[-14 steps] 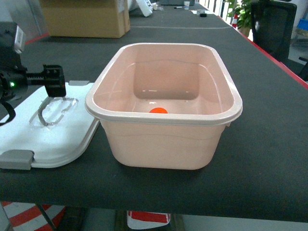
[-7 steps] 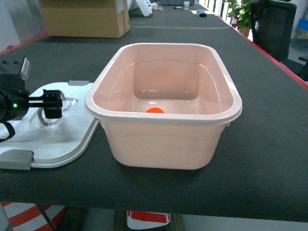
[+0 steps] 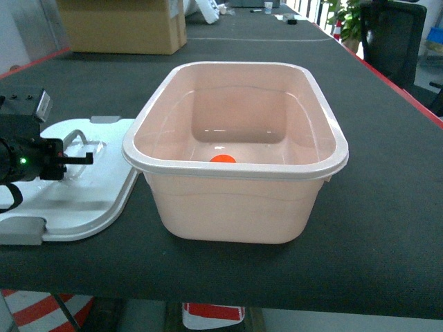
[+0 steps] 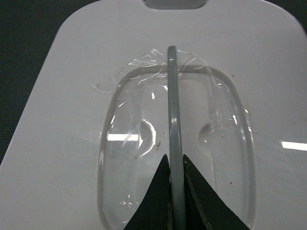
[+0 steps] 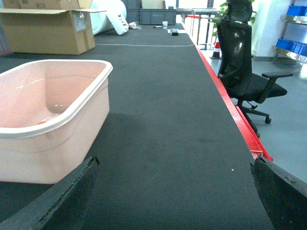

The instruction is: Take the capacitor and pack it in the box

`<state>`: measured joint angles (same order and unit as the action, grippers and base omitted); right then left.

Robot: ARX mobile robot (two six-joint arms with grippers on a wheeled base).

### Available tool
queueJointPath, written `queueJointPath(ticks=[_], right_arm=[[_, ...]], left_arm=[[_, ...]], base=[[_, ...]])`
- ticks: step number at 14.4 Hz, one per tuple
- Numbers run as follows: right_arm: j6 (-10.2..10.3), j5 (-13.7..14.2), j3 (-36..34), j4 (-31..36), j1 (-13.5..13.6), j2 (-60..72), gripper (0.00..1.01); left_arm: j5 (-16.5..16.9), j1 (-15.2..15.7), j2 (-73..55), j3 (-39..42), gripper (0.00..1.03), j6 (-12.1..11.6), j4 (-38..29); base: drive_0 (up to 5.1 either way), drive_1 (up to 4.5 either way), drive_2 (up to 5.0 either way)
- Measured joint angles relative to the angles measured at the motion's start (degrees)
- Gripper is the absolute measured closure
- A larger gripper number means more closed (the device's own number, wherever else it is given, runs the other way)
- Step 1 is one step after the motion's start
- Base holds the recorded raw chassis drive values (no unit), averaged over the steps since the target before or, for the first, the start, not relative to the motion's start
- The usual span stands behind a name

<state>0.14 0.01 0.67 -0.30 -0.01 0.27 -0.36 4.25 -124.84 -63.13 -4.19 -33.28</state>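
On the counter [image 3: 387, 207], our left gripper [image 4: 175, 165] has its jaws pinched on the grey handle [image 4: 172, 110] of the light, stiff white lid [image 3: 90, 200], at nine o'clock of the pink box [image 3: 239, 200]; right jaws spread wide.

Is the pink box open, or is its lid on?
Open. The box has no lid on it; its white lid lies flat on the table beside it, with the left gripper closed on the lid's handle.

The box [image 3: 235, 149] stands open-topped mid-table, only a small orange capacitor [image 3: 223, 159] on its floor. Left, just beside it, the white lid [image 3: 90, 197] lies flat with the left gripper [image 4: 175, 167] closed on its upright handle [image 4: 172, 110]. Right of the box, bare black mat [image 5: 172, 120] runs far.
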Motion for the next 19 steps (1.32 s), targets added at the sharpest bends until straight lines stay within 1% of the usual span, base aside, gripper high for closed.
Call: queueJointPath(ticks=[4, 5, 7, 9, 10, 11, 12, 14, 16, 17, 19], right_arm=[[0.0, -0.02, 0.0, 0.0, 0.0, 0.0, 0.03], [0.0, 0.0, 0.0, 0.02, 0.0, 0.0, 0.03], [0.0, 0.0, 0.0, 0.0, 0.0, 0.0, 0.03], [0.0, 0.0, 0.0, 0.0, 0.0, 0.0, 0.03], [0.0, 0.0, 0.0, 0.0, 0.0, 0.0, 0.03], [0.0, 0.0, 0.0, 0.0, 0.0, 0.0, 0.03], [0.0, 0.0, 0.0, 0.0, 0.0, 0.0, 0.03], [0.0, 0.0, 0.0, 0.0, 0.0, 0.0, 0.03], [0.0, 0.0, 0.0, 0.0, 0.0, 0.0, 0.03], [0.0, 0.0, 0.0, 0.0, 0.0, 0.0, 0.03], [0.0, 0.0, 0.0, 0.0, 0.0, 0.0, 0.03]], left_arm=[[-0.48, 0.85, 4.66, 0.59, 1.01, -0.2, 1.07], [-0.37, 0.98, 7.3, 0.26, 1.01, 0.0, 2.67], [-0.52, 1.07, 11.5, -3.19, 1.01, 1.25, 6.23], [-1.64, -0.85, 15.96, -8.26, 1.01, 3.02, 11.1], [-3.1, -3.15, 17.7, -11.43, 1.01, 4.2, 13.9], [-4.76, -5.53, 18.1, -14.62, 1.01, 4.63, 16.15], [-7.34, -8.87, 18.1, -17.44, 1.01, 5.31, 19.1], [-11.67, -15.06, 18.05, -19.89, 1.01, 5.73, 24.13], [-16.2, -21.44, 17.59, -23.15, 1.01, 6.12, 26.97], [-18.36, -25.0, 17.11, -25.0, 1.01, 6.84, 27.71], [-21.75, -30.36, 15.65, -26.58, 1.01, 8.28, 29.42]], base=[[0.0, 0.0, 0.0], [0.0, 0.0, 0.0], [0.0, 0.0, 0.0], [0.0, 0.0, 0.0], [0.0, 0.0, 0.0], [0.0, 0.0, 0.0], [0.0, 0.0, 0.0], [0.0, 0.0, 0.0], [0.0, 0.0, 0.0], [0.0, 0.0, 0.0], [0.0, 0.0, 0.0]])
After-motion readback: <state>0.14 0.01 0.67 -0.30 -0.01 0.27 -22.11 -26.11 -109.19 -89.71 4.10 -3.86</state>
